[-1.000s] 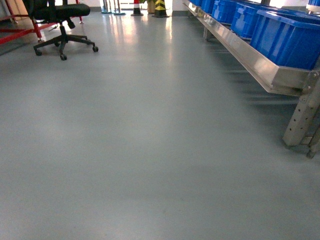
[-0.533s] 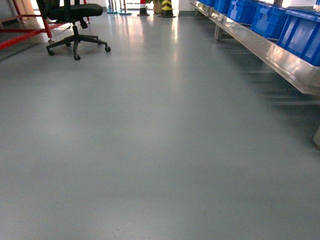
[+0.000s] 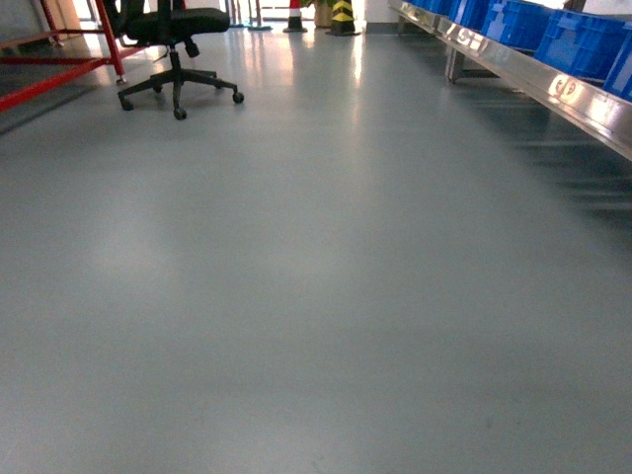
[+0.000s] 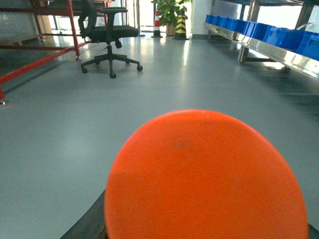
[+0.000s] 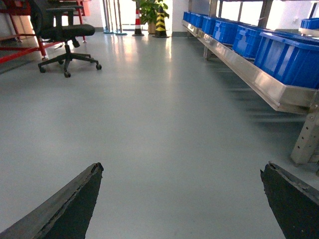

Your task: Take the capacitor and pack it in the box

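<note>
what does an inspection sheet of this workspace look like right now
surface: bare grey floor, glossy
job's things: nothing seen; no pink box, no capacitor
clutter: black office chair far left
end effectors: right end effector open and empty; left one not visible, an orange round shape fills its camera
cables: nothing seen
surroundings: blue bins on a steel rack to the right, red frame left, striped cone, potted plant
</note>
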Robot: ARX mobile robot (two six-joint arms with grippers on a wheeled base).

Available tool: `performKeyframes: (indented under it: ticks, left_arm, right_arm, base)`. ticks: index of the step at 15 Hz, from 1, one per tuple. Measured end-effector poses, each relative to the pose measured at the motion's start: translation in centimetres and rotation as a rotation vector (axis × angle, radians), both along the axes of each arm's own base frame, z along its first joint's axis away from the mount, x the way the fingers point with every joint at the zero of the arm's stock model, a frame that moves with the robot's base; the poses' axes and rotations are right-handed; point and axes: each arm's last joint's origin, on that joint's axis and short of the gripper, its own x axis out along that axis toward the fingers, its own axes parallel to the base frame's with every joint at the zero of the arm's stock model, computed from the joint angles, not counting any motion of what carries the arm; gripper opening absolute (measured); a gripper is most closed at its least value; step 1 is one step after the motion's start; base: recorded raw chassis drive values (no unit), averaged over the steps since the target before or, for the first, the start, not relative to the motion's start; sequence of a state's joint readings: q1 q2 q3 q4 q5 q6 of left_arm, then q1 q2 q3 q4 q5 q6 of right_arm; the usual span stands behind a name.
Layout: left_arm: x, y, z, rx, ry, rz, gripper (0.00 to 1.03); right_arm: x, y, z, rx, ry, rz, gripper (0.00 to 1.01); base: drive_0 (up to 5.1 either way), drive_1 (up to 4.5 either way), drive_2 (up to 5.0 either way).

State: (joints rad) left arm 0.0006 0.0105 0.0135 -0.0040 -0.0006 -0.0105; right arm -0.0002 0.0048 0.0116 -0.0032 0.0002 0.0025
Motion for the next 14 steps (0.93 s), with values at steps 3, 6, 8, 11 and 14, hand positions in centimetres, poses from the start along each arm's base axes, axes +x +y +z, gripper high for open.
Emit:
performKeyframes:
  ticks: [3, 6, 8, 11, 14]
  left_arm:
    - [0.00, 0.00, -0.02, 0.000, 0.002, 0.000, 0.44]
    - [0.00, 0.00, -0.03, 0.000, 0.003, 0.000, 0.44]
    - [0.00, 0.00, -0.02, 0.000, 0.002, -0.001, 0.44]
    - [0.00, 0.00, -0.01, 0.000, 0.001, -0.001, 0.44]
    - [0.00, 0.00, -0.03, 0.000, 0.003, -0.001, 0.44]
  right_arm:
    - [0.00, 0.00, -0.04, 0.000, 0.005, 0.000, 0.98]
    - [0.00, 0.00, -0.03, 0.000, 0.003, 0.000, 0.98]
    - [0.00, 0.00, -0.01, 0.000, 0.001, 0.000, 0.98]
    - [0.00, 0.00, 0.00, 0.000, 0.000, 0.000, 0.98]
    - [0.00, 0.01, -0.04, 0.000, 0.004, 0.003, 0.98]
  base:
    - [-5.0, 2.41, 2.4]
    - [-5.0, 2.43, 2.4]
    - [-5.0, 2.49, 2.5]
    - [-5.0, 2.47, 2.5]
    - [-5.0, 2.49, 2.5]
